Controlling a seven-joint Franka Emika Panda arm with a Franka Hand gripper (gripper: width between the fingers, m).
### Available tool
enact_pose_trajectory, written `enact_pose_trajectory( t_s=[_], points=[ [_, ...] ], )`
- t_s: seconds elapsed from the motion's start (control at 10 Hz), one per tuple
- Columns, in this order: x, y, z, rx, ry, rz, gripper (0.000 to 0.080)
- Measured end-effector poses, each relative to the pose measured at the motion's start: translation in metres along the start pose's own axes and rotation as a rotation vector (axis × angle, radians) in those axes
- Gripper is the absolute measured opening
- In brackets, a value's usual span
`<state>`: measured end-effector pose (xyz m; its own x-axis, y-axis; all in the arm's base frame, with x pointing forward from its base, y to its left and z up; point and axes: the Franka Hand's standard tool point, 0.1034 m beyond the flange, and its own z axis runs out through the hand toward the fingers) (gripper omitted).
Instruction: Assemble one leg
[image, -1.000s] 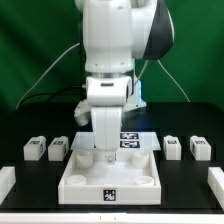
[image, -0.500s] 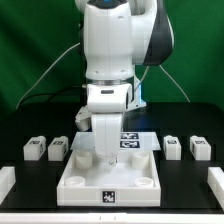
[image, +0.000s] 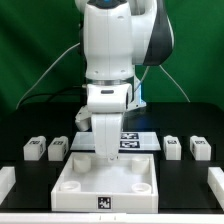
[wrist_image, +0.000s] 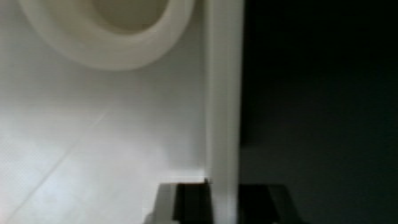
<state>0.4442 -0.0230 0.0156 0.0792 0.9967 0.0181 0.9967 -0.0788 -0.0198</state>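
Observation:
Four small white legs with tags lie on the black table: two on the exterior view's left (image: 35, 148) (image: 58, 148) and two on its right (image: 172, 146) (image: 200, 148). The large white tray-like panel (image: 108, 195) with round corner sockets sits front and centre. My gripper (image: 105, 150) is at its far rim. In the wrist view the gripper (wrist_image: 222, 203) has a dark finger (wrist_image: 185, 205) on each side of the panel's raised rim (wrist_image: 221, 100), shut on it. One round socket (wrist_image: 125, 25) shows.
The marker board (image: 133, 139) lies behind the panel, partly hidden by the arm. White blocks sit at the front corners, on the exterior view's left (image: 5, 181) and right (image: 215, 181). A green backdrop stands behind.
The panel has shifted toward the front of the table, its near face now lower in the exterior view. The legs have not moved.

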Motion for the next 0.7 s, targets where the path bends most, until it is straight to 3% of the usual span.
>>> enact_pose_trajectory(
  t_s=[0.5, 0.7],
  points=[
    [0.002, 0.001, 0.0, -0.001, 0.0, 0.0, 0.0055],
    [0.025, 0.013, 0.0, -0.019, 0.014, -0.048, 0.0057]
  ],
)
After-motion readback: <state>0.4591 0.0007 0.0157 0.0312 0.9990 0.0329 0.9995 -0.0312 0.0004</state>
